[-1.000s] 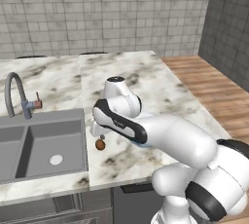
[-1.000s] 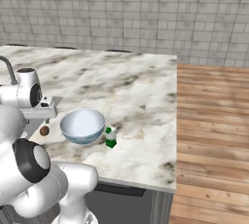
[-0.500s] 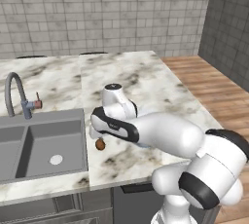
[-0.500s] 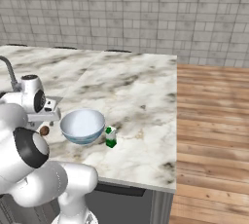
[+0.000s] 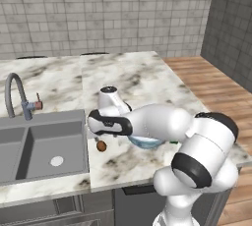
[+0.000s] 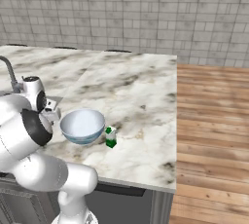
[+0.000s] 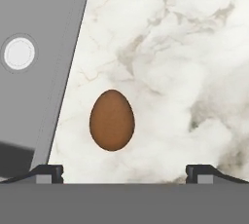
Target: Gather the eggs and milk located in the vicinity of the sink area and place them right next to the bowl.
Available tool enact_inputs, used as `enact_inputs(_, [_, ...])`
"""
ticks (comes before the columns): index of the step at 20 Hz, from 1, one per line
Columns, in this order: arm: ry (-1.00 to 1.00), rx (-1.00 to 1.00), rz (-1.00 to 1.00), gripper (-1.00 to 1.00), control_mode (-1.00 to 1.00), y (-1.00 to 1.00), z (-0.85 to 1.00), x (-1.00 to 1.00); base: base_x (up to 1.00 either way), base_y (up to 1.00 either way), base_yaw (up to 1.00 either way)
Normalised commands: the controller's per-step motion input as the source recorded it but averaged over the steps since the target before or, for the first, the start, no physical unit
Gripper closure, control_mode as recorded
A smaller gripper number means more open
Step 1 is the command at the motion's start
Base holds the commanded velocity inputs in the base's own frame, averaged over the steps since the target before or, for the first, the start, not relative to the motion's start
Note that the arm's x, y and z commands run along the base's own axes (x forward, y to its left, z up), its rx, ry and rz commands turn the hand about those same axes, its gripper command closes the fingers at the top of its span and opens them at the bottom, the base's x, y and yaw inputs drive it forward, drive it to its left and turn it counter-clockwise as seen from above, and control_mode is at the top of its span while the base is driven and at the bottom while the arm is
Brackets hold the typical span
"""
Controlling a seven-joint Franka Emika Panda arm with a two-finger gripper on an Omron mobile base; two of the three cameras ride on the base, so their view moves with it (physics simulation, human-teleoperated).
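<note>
Marble counter (image 5: 142,80) with recessed sink (image 5: 42,144) at its left; the sink's two grey basins hold nothing but a pale round drain (image 7: 18,53) in the nearer one; curved grey faucet (image 5: 15,95) with a reddish handle stands behind the basins. Bowl (image 6: 82,125), wide, glossy, pale blue-white, sits upright on the counter; its lighter inside is bare in the right base view; in the left base view the arm covers most of it, leaving a strip of its lower wall (image 5: 145,144). Milk (image 6: 111,137) (green lower body, white top, green cap) stands upright just beside the bowl, on the side away from the sink; whether the two touch cannot be told. Egg (image 7: 112,120), brown and oval, lies on its side on the marble, between the sink's rim and the bowl, apart from both; in the hand view its long axis runs up the frame, narrower end away from the finger tips, roughly parallel to the sink edge; the left base view shows it as a small brown spot (image 5: 101,146) below the hand. Gripper (image 7: 124,170) hovers over the egg with its jaws spread wide and grasping nothing; the egg lies nearer the finger tip (image 7: 46,171) on the sink side.
</note>
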Motion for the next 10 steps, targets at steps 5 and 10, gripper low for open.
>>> enact_inputs(5, [0.0,0.0,-0.03,-1.0,-1.0,0.08,-0.27,0.15,0.0,0.0,0.0])
enact_inputs(10, [0.0,0.0,-0.03,-1.0,-1.0,0.1,-0.12,0.04,0.0,0.0,0.0])
